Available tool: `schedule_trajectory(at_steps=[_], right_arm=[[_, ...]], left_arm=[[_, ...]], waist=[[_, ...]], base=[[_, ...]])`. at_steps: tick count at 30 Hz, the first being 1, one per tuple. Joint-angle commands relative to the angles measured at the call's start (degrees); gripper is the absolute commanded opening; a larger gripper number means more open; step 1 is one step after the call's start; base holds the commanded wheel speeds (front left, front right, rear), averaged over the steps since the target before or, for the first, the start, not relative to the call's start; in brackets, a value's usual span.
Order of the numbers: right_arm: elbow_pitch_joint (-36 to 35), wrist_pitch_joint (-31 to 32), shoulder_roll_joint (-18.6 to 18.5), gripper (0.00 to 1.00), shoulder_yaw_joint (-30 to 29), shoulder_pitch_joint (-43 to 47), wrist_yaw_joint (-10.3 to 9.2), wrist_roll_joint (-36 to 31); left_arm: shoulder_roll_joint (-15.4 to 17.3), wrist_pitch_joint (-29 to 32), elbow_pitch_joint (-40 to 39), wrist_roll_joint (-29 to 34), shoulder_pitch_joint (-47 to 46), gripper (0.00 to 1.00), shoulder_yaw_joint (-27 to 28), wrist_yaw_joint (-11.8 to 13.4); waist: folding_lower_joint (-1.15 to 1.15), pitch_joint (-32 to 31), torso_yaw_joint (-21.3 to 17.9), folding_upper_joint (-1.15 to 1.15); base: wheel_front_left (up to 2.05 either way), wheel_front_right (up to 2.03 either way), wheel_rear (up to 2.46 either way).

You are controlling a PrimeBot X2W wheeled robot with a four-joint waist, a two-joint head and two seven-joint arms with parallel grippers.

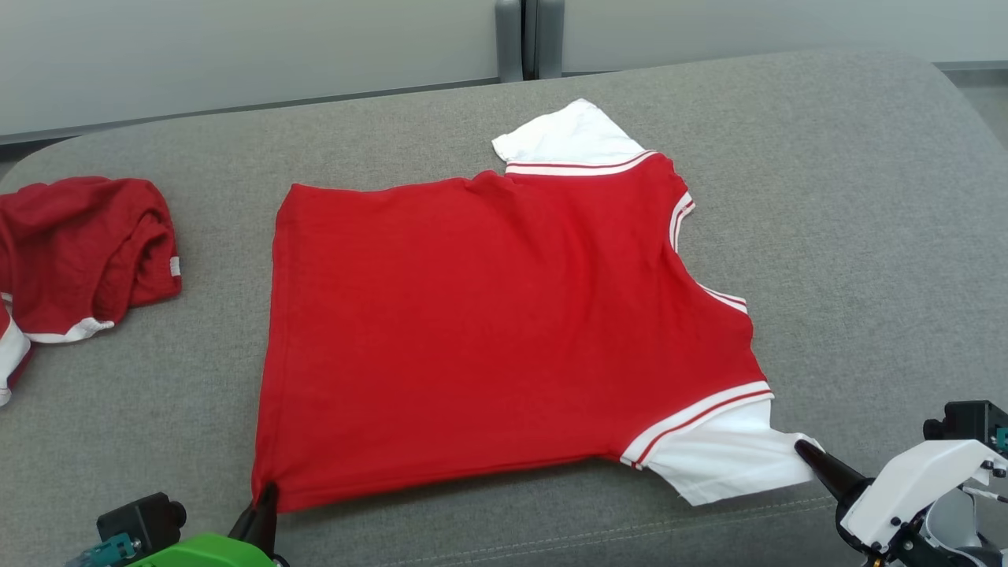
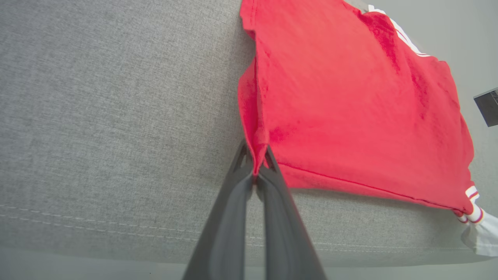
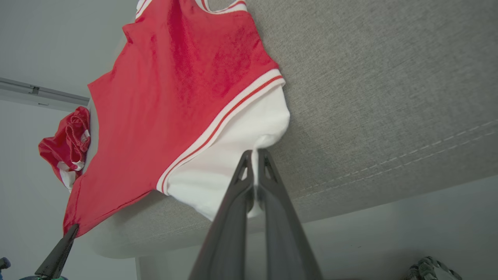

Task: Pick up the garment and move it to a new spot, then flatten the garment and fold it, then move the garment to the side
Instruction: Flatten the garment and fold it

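Observation:
A red garment (image 1: pixel 488 331) with white sleeves and red-white striped trim lies spread flat on the grey cushion (image 1: pixel 850 197). My left gripper (image 1: pixel 266 494) is shut on its near left hem corner; in the left wrist view the red fabric (image 2: pixel 350 116) is pinched between the dark fingers (image 2: pixel 229 217) of that gripper (image 2: pixel 256 155). My right gripper (image 1: pixel 802 450) is shut on the edge of the near white sleeve (image 1: pixel 724 461); the right wrist view shows this gripper (image 3: pixel 253 155) pinching the sleeve (image 3: pixel 233 155). The left gripper's tip (image 3: pixel 72 231) also appears there.
A second crumpled red and white garment (image 1: pixel 79 260) lies at the cushion's left edge, also seen as a bundle (image 3: pixel 70 144) in the right wrist view. The cushion's stitched front edge (image 2: pixel 97 225) runs just below both grippers. A pale wall (image 1: pixel 236 55) rises behind.

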Motion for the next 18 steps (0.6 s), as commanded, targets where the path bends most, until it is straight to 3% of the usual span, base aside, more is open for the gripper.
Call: schedule_trajectory(at_steps=[1,10,18], right_arm=[[0.57,-0.52,-0.16,0.0,-0.24,-1.28,0.0,-0.51],[3.55,-0.63,-0.15,0.0,-0.32,-4.4,0.0,-1.32],[6.87,0.89,-0.15,0.0,0.56,-8.46,0.0,-3.81]], left_arm=[[-0.2,0.18,-0.13,0.56,-1.37,0.0,0.23,0.87],[-0.75,1.61,-0.23,0.91,-3.0,0.0,-0.84,1.95],[-2.33,8.65,2.63,-0.55,-9.39,0.0,-2.75,4.66]], waist=[[0.0,-0.19,0.17,0.0],[0.0,-0.96,0.81,0.0],[0.0,-1.71,1.19,0.0]], base=[[0.0,0.0,0.0],[0.0,0.0,0.0],[0.0,0.0,0.0]])
